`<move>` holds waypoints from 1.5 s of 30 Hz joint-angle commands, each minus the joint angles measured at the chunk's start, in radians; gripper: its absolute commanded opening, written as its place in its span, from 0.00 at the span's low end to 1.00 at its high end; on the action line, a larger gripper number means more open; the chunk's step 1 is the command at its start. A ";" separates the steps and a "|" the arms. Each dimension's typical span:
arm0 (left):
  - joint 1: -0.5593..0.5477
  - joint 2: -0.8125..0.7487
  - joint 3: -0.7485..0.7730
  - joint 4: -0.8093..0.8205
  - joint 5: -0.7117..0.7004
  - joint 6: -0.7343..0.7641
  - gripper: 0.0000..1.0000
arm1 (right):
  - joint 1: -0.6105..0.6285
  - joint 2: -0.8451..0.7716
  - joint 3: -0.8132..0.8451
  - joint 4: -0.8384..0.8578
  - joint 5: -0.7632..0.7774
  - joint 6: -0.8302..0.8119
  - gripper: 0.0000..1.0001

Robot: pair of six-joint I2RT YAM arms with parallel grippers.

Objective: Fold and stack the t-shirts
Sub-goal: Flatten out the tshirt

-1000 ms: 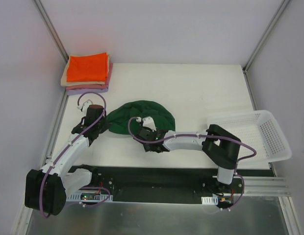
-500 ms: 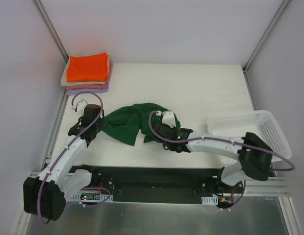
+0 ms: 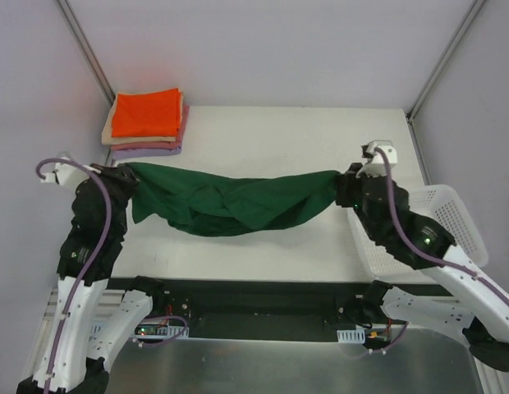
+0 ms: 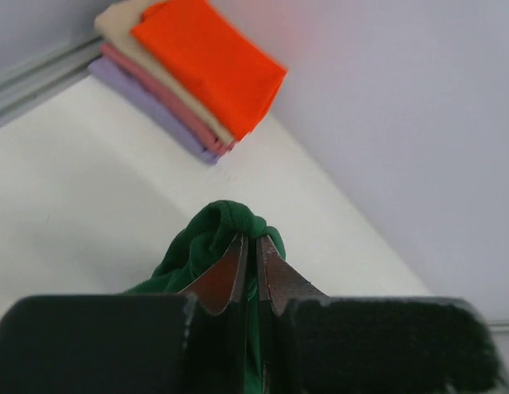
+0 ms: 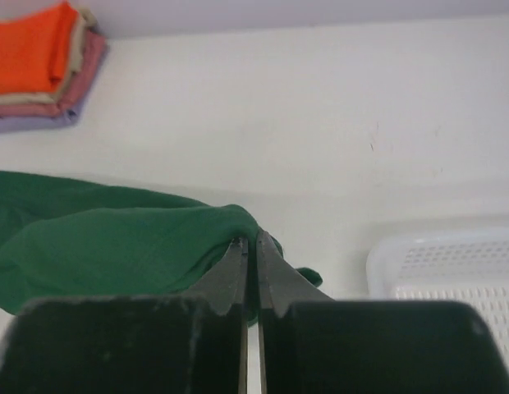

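The dark green t-shirt [image 3: 234, 203] hangs stretched in the air between my two grippers, sagging in the middle above the white table. My left gripper [image 3: 130, 177] is shut on its left end, seen bunched at the fingertips in the left wrist view [image 4: 226, 226]. My right gripper [image 3: 341, 185] is shut on its right end, which shows in the right wrist view [image 5: 139, 242]. A folded stack sits at the table's back left: bright orange [image 3: 146, 112] on top, then beige, pink and lavender [image 3: 148, 150]. The stack also shows in the left wrist view [image 4: 207, 57].
A white mesh basket [image 3: 451, 222] lies at the right edge of the table, partly under my right arm; its rim shows in the right wrist view [image 5: 451, 263]. Metal frame posts and grey walls close in the back and both sides.
Both arms have risen and swung apart. The green shirt was bunched on the table near the middle; now it is lifted and pulled out wide between the two grippers.
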 commanded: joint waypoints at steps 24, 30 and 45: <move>0.022 0.437 0.589 0.082 -0.168 0.341 0.00 | -0.325 0.182 0.417 0.038 -0.219 -0.336 0.00; 0.154 0.775 1.000 0.023 0.079 0.375 0.00 | -0.553 0.366 0.530 0.162 -0.531 -0.300 0.00; 0.188 0.386 0.281 -0.080 0.129 0.313 0.00 | -0.728 0.302 0.099 0.169 -0.799 -0.283 0.02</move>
